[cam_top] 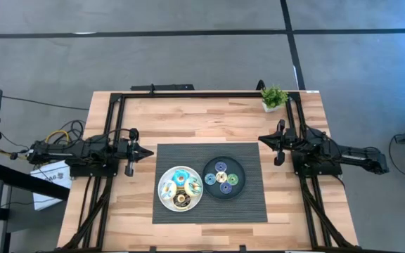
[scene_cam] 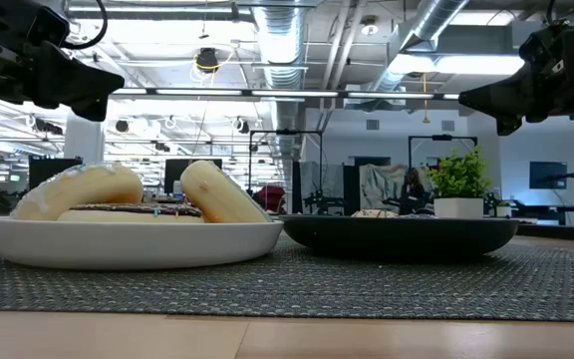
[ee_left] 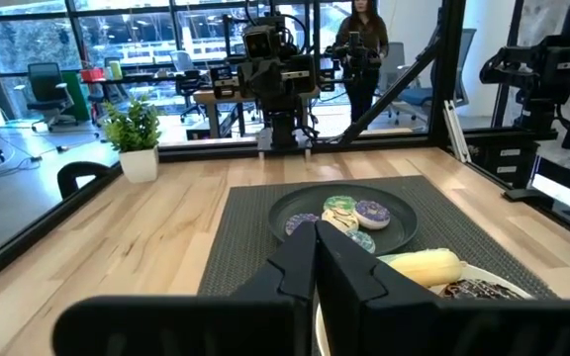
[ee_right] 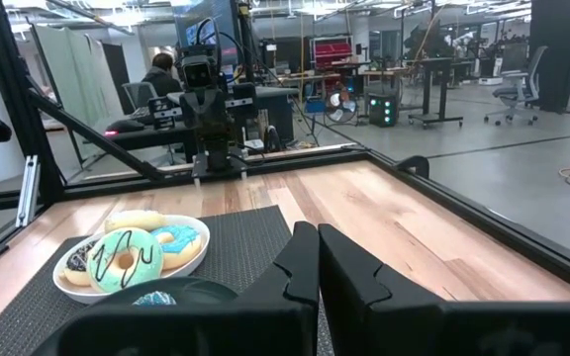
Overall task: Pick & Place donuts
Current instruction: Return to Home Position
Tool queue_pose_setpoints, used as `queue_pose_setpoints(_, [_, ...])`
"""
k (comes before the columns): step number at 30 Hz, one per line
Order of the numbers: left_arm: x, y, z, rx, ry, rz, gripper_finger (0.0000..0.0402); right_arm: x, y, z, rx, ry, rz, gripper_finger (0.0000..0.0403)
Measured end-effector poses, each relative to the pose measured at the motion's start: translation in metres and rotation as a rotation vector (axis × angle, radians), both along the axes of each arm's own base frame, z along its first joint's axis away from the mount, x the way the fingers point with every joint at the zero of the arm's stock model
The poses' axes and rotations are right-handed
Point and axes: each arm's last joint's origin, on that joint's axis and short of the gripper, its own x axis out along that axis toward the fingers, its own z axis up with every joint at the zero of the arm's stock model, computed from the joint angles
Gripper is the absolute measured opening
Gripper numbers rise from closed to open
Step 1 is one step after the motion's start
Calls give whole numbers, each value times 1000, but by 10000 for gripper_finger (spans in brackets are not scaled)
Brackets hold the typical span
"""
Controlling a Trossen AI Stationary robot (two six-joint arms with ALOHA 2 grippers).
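Several larger donuts (cam_top: 181,187), iced blue, pale green, white and chocolate-brown, are piled on the round white plate (cam_top: 164,201); they also show in the right wrist view (ee_right: 127,255). Several coin-sized donuts (cam_top: 221,177) lie in the round black plate (cam_top: 208,188); the left wrist view (ee_left: 344,215) shows them too. My left gripper (cam_top: 148,150) is shut and empty, above the table left of the mat. My right gripper (cam_top: 261,138) is shut and empty, above the table at the mat's far right corner.
Both plates stand on a dark woven mat (cam_top: 248,207) in the middle of the wooden table. A small potted plant (cam_top: 273,98) stands at the far right corner. A black frame (cam_top: 188,95) runs along the table's edges. People show in the room beyond.
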Motion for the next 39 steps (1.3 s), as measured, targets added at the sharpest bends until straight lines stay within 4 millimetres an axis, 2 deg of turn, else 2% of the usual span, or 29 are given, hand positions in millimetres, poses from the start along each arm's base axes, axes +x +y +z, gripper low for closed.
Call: queue_pose_setpoints(39, [0, 0, 0, -14, 1, 0, 0, 0, 0, 0, 0, 0, 1, 0])
